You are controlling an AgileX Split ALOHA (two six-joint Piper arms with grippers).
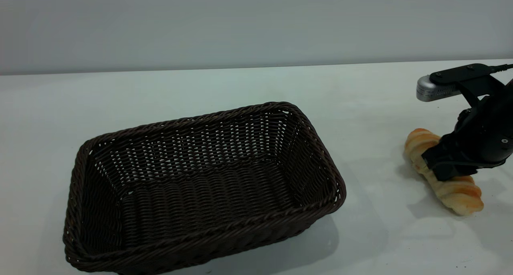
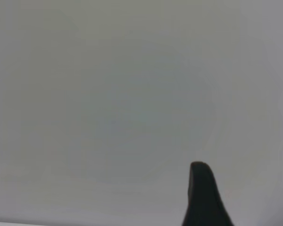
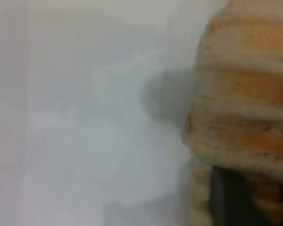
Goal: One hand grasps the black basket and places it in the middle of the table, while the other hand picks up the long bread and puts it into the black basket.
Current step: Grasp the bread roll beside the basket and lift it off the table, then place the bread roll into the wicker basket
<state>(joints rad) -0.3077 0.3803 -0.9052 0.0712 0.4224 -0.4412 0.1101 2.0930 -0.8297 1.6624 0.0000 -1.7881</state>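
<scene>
Dark wicker black basket (image 1: 200, 187): left-centre of frame, on table (image 1: 360, 106). Long bread (image 1: 461, 193): right edge, my right gripper (image 1: 449, 170) clamped across it. Left fingers: cannot tell.

right hand (image 1: 451, 168) hides long bread (image 1: 461, 191) middle | grip perhaps closed | left arm unseen

Backdrop: plain grey wall (image 1: 240, 22), running along the far edge of the desk.
Markings: none on it.
</scene>
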